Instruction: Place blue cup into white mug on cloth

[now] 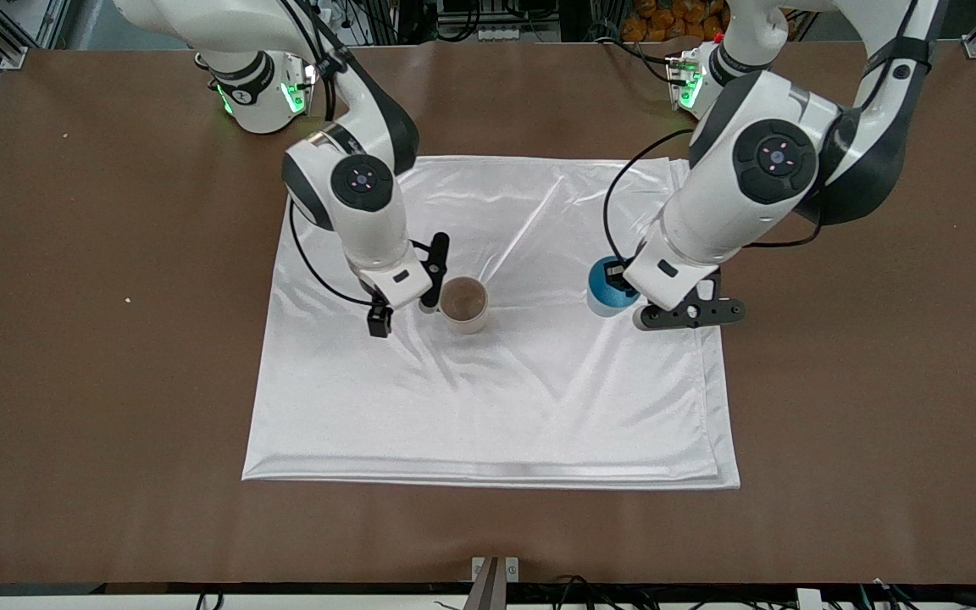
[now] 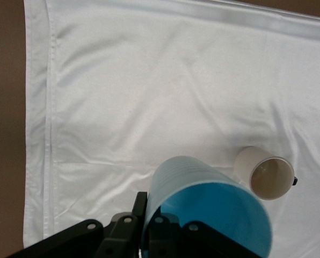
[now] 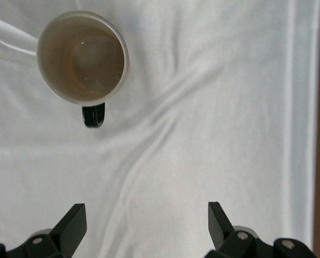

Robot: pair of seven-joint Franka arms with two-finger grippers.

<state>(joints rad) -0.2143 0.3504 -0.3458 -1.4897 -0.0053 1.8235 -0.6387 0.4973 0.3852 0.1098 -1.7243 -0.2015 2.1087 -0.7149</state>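
Two cups over one shiny white cloth (image 1: pixel 505 390), wrinkled, on a brown table (image 1: pixel 115 381).
Cream white mug (image 1: pixel 463 304) stands at the cloth's middle, dark handle at 9 o'clock; right gripper (image 3: pixel 144 228) beside it, fingers wide, holding nothing. Left gripper (image 2: pixel 149 228), over the cloth's edge, clamps the tapered blue cup (image 2: pixel 208 209).

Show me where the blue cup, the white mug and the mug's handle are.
blue cup (image 2: pixel 213 212): left wrist view, on its blue inside.
white mug (image 3: pixel 82 56): right wrist view, on its inner bottom.
mug's handle (image 3: pixel 93 115): right wrist view, on the dark loop.
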